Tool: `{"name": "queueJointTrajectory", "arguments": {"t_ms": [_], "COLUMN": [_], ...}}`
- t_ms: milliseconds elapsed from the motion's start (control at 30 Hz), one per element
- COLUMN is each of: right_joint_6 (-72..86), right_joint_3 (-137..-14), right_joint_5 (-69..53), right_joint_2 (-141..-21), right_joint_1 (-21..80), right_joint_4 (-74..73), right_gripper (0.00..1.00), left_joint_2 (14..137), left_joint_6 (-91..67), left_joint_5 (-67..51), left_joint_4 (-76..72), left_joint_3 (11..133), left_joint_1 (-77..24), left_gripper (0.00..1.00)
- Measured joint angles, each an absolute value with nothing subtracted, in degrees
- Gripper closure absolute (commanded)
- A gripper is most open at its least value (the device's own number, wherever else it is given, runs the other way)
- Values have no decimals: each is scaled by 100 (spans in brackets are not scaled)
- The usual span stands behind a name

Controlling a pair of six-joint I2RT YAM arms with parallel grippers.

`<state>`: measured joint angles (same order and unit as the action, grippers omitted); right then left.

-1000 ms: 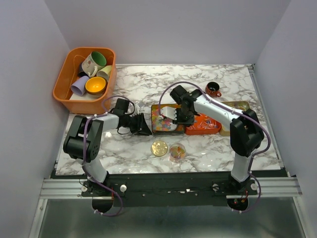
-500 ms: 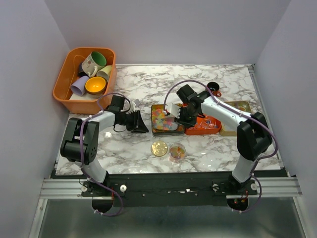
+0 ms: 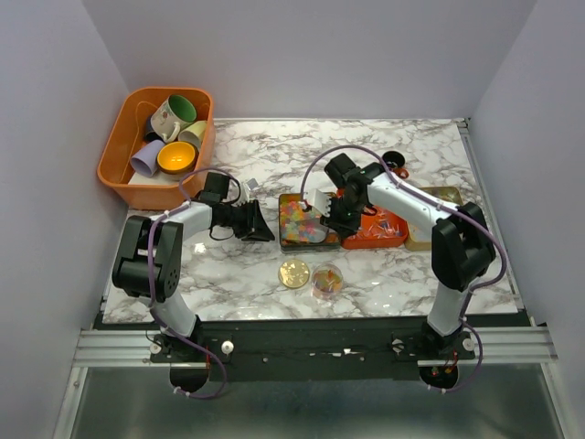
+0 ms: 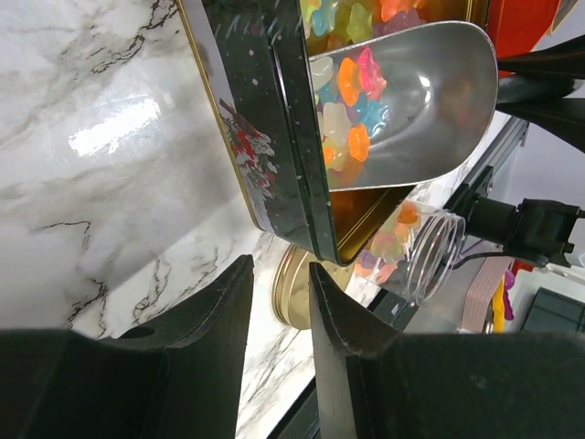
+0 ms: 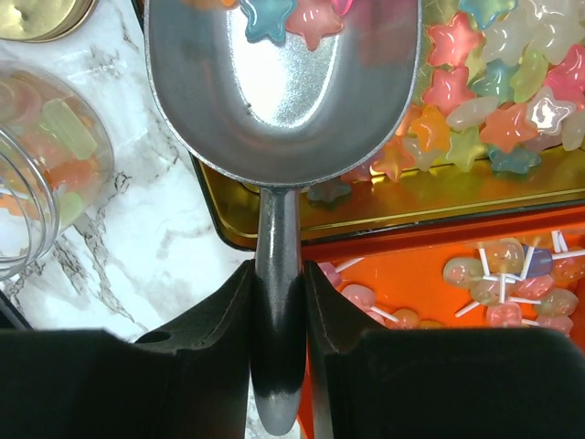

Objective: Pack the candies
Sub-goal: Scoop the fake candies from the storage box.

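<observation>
Over the tin (image 5: 411, 215) of candies (image 5: 494, 101) — right tool (image 5: 279, 293) clenched on scoop (image 5: 283, 82) handle, some stars aboard, mouth pointing left. Jar (image 3: 327, 280) sits nearer on the surface, right arm closer. Left tool (image 4: 279, 274) — parted, empty.

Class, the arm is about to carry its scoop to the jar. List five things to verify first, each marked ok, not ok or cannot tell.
1. Right claw shut on the scoop by its handle: ok.
2. Candies in the scoop bowl: ok, a few.
3. Jar mouth open, gold lid beside it: ok.
4. Room left in jar: cannot tell.
5. Left claw open, away from scoop's path: ok.
</observation>
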<state>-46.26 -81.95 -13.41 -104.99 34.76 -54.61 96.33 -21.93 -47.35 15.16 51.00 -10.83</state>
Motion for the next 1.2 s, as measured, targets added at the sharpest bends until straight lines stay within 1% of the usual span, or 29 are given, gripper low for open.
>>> {"name": "queueJointTrajectory", "arguments": {"t_ms": [133,167,200,233,500,700,1033,1200], "right_joint_6": [-4637,-4635,-4635,-4630,-4416,-4136,-3793,-3677], "right_joint_3": [-8394,-8436,-8488,-8523,-8425,-7679,-6914,-6294], "right_joint_5": [-1378,-1380,-1382,-1380,-1328,-1188,-1057,-1020], "right_joint_2": [-10634,-10672,-10709,-10733,-10669,-10123,-9559,-8895], "right_joint_1": [3476,3476,3476,3474,3465,3465,3450,3439], "right_joint_4": [-5666,-5710,-5765,-5800,-5660,-4862,-4204,-3745], "right_gripper": [68,88,95,99,99,99,99,99], "left_joint_2": [9682,9690,9710,9730,9839,9839,9835,9835], "left_joint_6": [-2217,-2222,-2228,-2233,-2241,-2217,-2014,-1844], "left_joint_5": [-4735,-4737,-4735,-4737,-4737,-4735,-4733,-4727], "left_joint_4": [1507,1505,1503,1498,1498,1546,1822,2018], "left_joint_3": [5100,5100,5100,5100,5133,5140,5277,5374], "left_joint_1": [-1083,-1083,-1083,-1083,-1083,-1083,-1061,-1024], "left_gripper": [60,60,60,60,60,61,60,61]}}
